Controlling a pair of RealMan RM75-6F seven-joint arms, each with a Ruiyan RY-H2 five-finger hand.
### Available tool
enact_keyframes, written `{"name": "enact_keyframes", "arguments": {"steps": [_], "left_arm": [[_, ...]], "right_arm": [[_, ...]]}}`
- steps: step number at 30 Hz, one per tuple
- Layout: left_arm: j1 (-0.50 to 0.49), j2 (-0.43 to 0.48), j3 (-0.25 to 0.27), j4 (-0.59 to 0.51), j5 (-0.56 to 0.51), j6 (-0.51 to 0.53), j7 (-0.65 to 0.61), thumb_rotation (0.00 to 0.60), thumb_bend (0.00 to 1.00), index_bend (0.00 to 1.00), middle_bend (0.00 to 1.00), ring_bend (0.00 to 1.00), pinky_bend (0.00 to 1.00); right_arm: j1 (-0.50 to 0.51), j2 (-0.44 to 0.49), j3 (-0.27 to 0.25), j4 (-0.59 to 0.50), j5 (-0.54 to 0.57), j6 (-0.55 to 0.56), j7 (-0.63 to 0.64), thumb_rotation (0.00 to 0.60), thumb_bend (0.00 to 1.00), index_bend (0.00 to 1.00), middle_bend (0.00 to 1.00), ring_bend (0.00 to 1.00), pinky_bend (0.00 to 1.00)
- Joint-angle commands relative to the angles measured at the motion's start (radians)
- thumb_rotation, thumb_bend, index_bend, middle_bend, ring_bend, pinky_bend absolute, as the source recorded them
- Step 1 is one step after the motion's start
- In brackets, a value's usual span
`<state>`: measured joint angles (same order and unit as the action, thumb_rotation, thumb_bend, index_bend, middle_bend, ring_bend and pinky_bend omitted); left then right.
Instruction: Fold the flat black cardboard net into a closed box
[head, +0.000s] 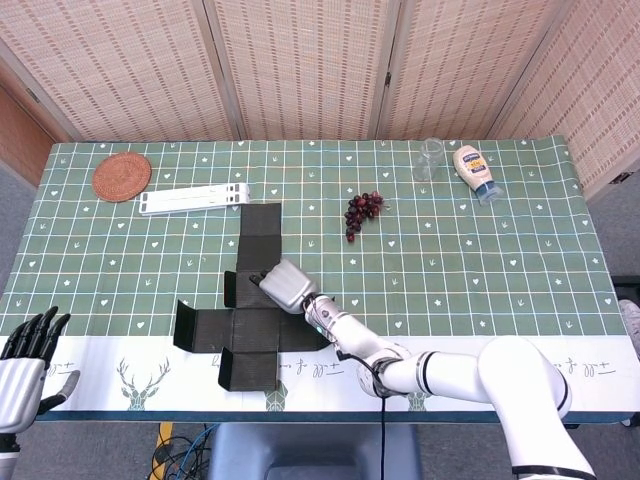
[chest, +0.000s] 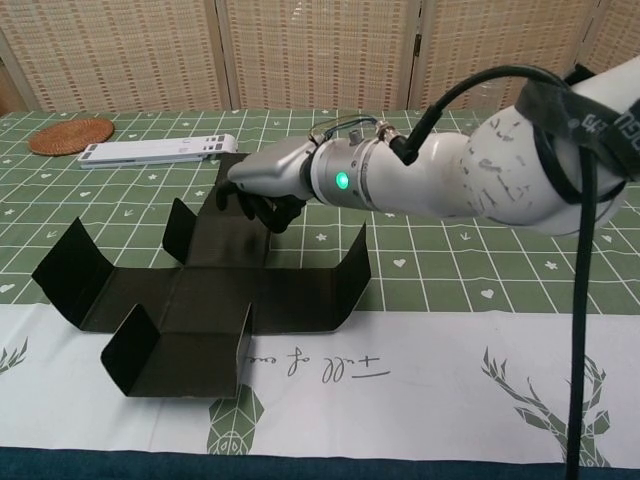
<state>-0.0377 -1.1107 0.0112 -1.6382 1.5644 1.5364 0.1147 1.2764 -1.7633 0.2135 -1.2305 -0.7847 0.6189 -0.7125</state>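
Left hand: my left hand (head: 22, 362) sits idle at the near left table edge, fingers spread, nothing in it.
Net: the flat black cardboard cross-shaped net (head: 252, 300) (chest: 200, 300) lies near the front of the green checked tablecloth (head: 450, 270), its near part over the white deer-print border; side flaps already stand up, and a long tail of panels runs away from me.
Right hand: my silver right hand (head: 284, 285) (chest: 265, 185) reaches across the net, dark fingertips curled down onto the panel just beyond the centre square; I see it touching, not gripping.
Handling: I judge the card light, stiff and springy at the creases, likely to slide on the cloth. I would pin the centre and lift the tail panel by its free edge.
Far side: bunch of dark grapes (head: 362, 213), white flat bar (head: 193, 198), round woven coaster (head: 121, 176), clear glass (head: 430, 158), mayonnaise bottle (head: 474, 171).
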Motion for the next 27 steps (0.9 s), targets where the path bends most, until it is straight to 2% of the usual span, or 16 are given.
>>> {"name": "enact_keyframes", "arguments": {"steps": [1,7,15,24,27], "left_arm": [[0.000,-0.001,0.000,0.002,0.001,0.000,-0.002,0.600,0.30,0.05,0.00,0.02,0.09],[-0.005,-0.005,-0.002,0.003,0.008,-0.004,-0.002,0.600,0.30,0.05,0.00,0.02,0.09],[-0.011,-0.011,-0.002,0.011,0.005,-0.017,-0.005,0.600,0.30,0.05,0.00,0.02,0.09],[-0.023,-0.019,-0.005,0.013,0.006,-0.034,-0.001,0.600,0.30,0.05,0.00,0.02,0.09],[-0.025,-0.021,-0.005,0.014,0.005,-0.037,0.001,0.600,0.30,0.05,0.00,0.02,0.09]], "right_arm": [[0.011,0.014,-0.039,0.003,0.048,0.006,-0.027,0.600,1.00,0.16,0.29,0.84,1.00],[0.003,0.068,-0.100,-0.061,0.089,0.044,-0.058,0.600,1.00,0.18,0.31,0.84,1.00],[-0.022,0.210,-0.192,-0.251,0.174,0.108,-0.103,0.600,1.00,0.20,0.34,0.85,1.00],[-0.044,0.334,-0.242,-0.468,0.156,0.162,-0.087,0.600,1.00,0.20,0.36,0.85,1.00],[-0.055,0.359,-0.238,-0.512,0.113,0.185,-0.065,0.600,0.94,0.20,0.36,0.85,1.00]]}}
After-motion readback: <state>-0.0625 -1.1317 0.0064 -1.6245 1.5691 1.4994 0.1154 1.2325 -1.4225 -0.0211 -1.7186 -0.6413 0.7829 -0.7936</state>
